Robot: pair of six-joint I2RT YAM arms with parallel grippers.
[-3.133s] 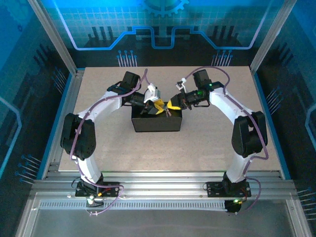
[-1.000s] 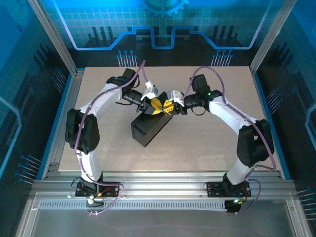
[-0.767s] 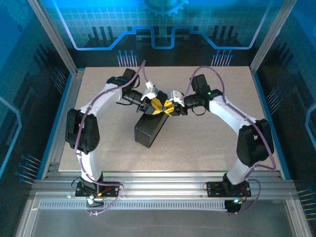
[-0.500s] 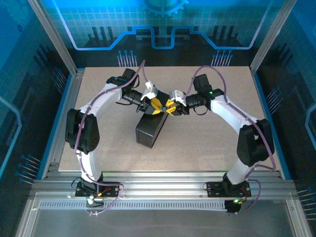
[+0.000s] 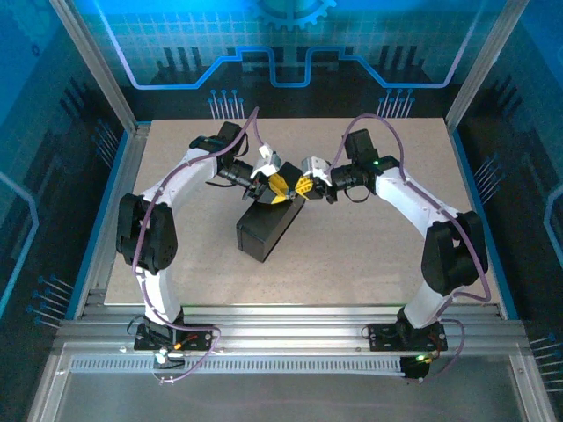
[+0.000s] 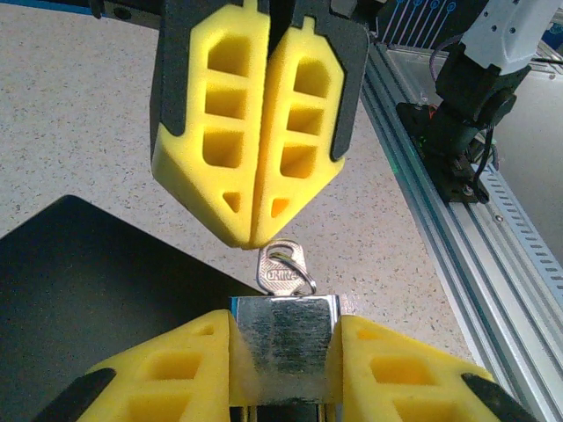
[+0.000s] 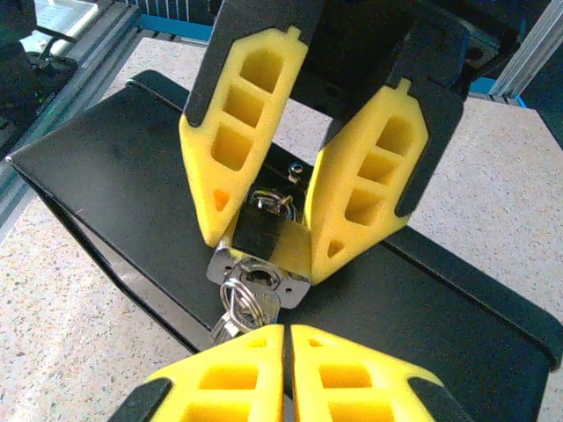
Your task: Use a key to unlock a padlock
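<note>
Thin silver metal key [image 7: 251, 303] sits inside the silver padlock [image 7: 264, 239], which the left fingers [image 7: 224, 189] clamp; right fingers [image 7: 233, 387] are pressed together beside it (turning remains).

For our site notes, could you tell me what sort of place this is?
Probably a robot test cell or demo booth: aluminium frame around it, blue circuit-pattern wall panels, and two arms bolted at the table edge.

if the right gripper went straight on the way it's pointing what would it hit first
Most likely the key sticking out of the padlock that the left gripper holds. The right gripper is shut and aimed right at it. The gap looks small, though depth is hard to judge.
</note>
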